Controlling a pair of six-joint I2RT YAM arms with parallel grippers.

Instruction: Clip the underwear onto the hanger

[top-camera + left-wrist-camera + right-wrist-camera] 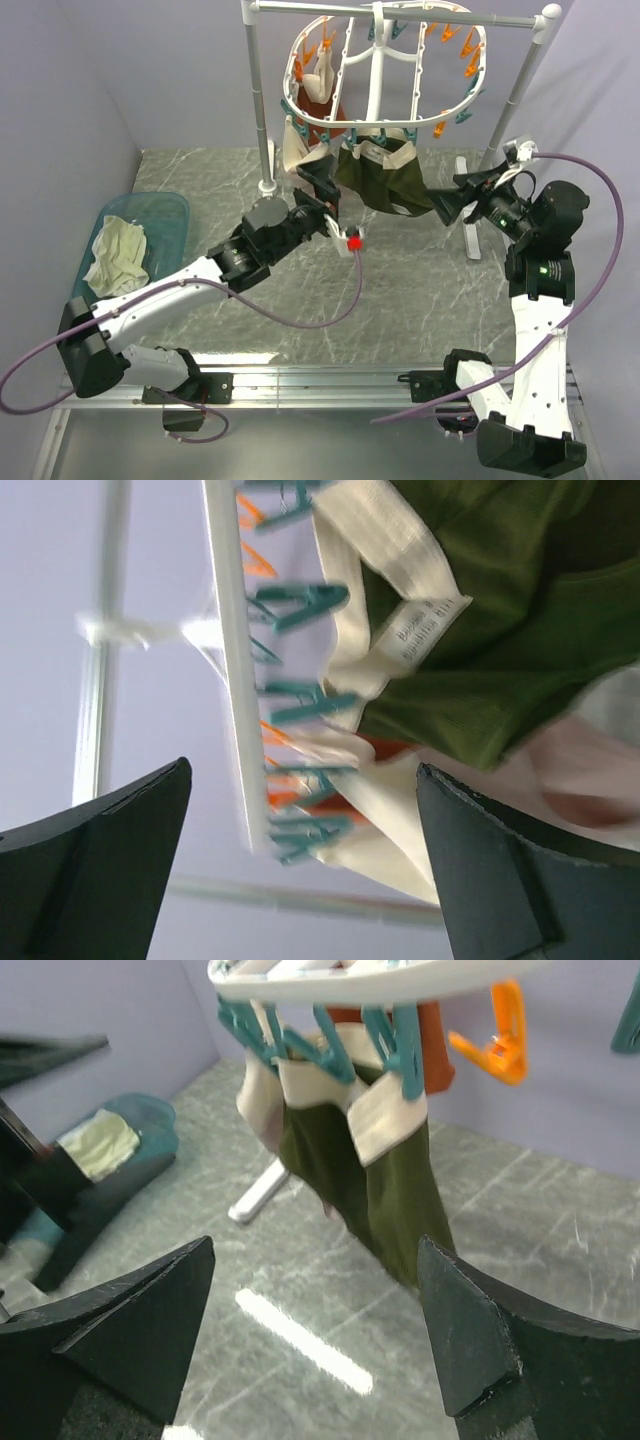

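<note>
Two pincers, both with jaws spread wide and nothing between them. Your left pincer (322, 190) sits just beside the left edge of the underwear (385, 180); contact there cannot be told. From its wrist view the garment hangs ahead and to the right, label (425, 630) facing the lens. Your right pincer (452, 197) is near the opposite edge, apart from the cloth, with the brief straight ahead of it. The beige waistband (385, 1115) is held by teal clothespins (400, 1045) on the rim of the hanger (378, 70), and the olive body hangs free below.
</note>
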